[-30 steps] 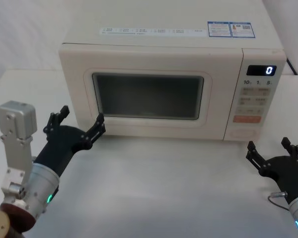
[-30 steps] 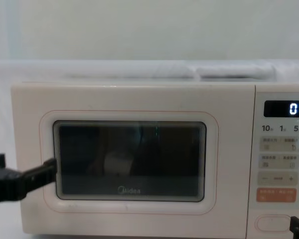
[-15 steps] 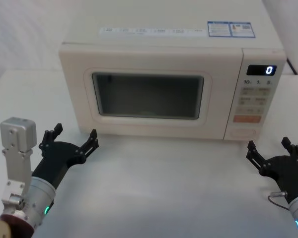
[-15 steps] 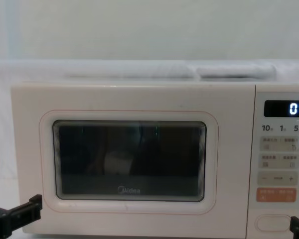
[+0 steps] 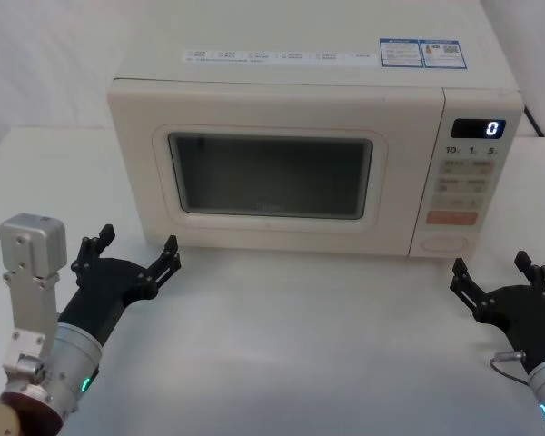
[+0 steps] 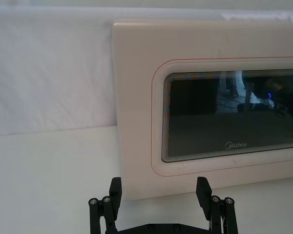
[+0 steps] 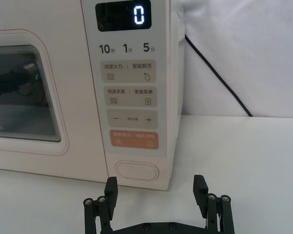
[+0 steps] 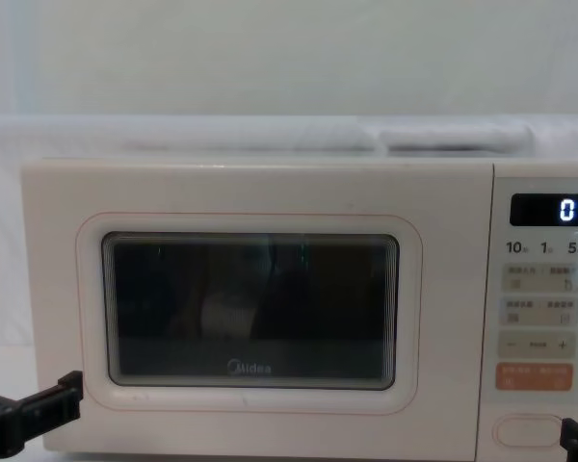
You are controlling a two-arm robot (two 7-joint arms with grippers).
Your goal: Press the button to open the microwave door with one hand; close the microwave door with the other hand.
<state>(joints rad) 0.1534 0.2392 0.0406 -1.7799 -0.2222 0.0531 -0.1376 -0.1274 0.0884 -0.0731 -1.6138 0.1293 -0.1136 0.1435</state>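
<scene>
I'm seeing the left gripper (image 5: 134, 257) sitting low on the table (image 5: 300, 345), near the microwave's front-left bottom corner. Its fingers (image 6: 115, 191) are spreading wide and holding nothing. From the left wrist view the fingertips are pointing at the lower-left edge of the microwave door (image 6: 136, 122), with a gap of bare table between them and the door, so no contact. In the chest view one finger tip (image 8: 63, 397) is showing just in front of the door's lower-left corner.

The right gripper (image 5: 502, 276) is resting on the table off the front-right corner of the microwave, also wide open and carrying nothing. Its fingers (image 7: 200, 187) are framing the area just below the button (image 7: 136, 171), not touching it; a strip of table is lying between.

Room to move: open tabletop is running between the two grippers across the whole front of the microwave, and there's free surface to the outer left as well.

Farther out, the microwave door (image 5: 272, 177) is sitting flush with the body, looking shut, dark window (image 8: 252, 310) and Midea logo (image 8: 249, 366) facing me. The control panel (image 5: 470, 186) is at the right end: display (image 7: 123, 16) reading 0, beige keys under it, the orange key (image 7: 134, 140) just above the button (image 5: 447, 243), which is sitting at the panel's bottom. A black cable (image 7: 215, 73) is trailing down the white backdrop behind the microwave's right side.
</scene>
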